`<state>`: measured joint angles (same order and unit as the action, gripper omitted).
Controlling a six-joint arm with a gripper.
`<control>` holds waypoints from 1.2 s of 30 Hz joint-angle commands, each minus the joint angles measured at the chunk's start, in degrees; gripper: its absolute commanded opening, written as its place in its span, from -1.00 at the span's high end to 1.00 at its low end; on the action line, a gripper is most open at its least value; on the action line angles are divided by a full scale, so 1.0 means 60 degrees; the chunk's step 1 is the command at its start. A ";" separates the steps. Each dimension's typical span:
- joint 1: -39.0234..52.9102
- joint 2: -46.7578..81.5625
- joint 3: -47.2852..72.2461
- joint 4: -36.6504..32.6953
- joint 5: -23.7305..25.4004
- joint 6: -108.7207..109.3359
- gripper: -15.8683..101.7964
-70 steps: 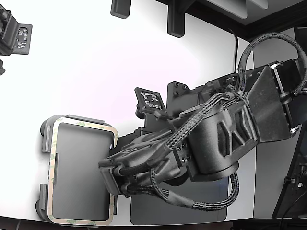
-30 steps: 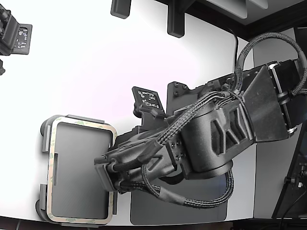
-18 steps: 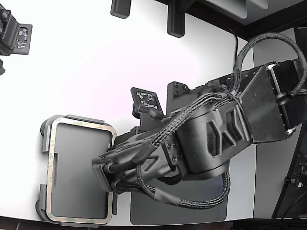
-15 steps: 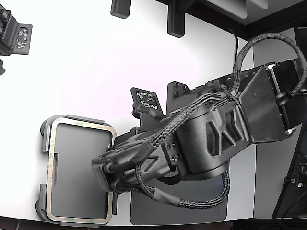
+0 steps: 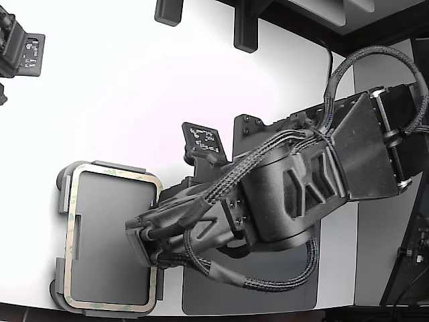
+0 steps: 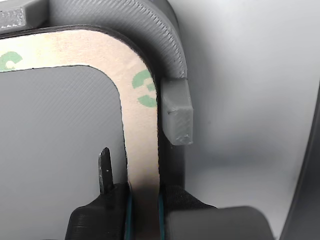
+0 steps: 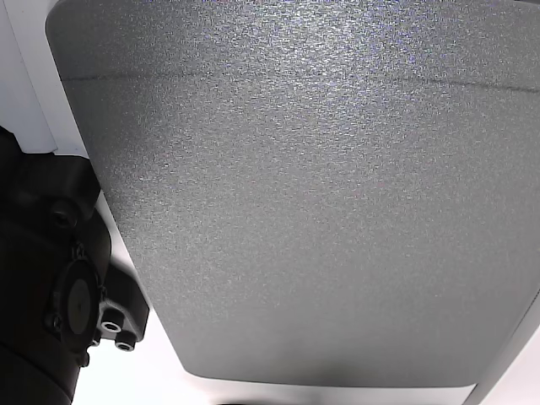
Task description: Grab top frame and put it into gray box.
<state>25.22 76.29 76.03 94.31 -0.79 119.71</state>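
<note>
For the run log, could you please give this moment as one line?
phase: place | gripper: jaws astride top frame strip | frame: lying on gray box | lift: done

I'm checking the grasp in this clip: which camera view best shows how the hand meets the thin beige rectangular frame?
The wrist view: the hand straddles one side of the thin beige rectangular frame, a finger inside its opening. The exterior view shows the whole frame lying on the light gray plastic tray, but the arm hides the contact. The other view shows neither.
</note>
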 commanded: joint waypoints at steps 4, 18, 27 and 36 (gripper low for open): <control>-0.0146 0.0161 -0.0220 0.0088 -0.0044 0.0059 0.95; -0.0146 0.0103 -0.0278 0.0088 -0.0059 -0.0044 0.95; -0.0146 -0.0029 -0.0454 0.0073 -0.0029 -0.0161 0.76; -0.0220 -0.0176 -0.1172 -0.0322 0.0601 -0.1011 -0.97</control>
<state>24.79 74.09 71.63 92.72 2.11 115.22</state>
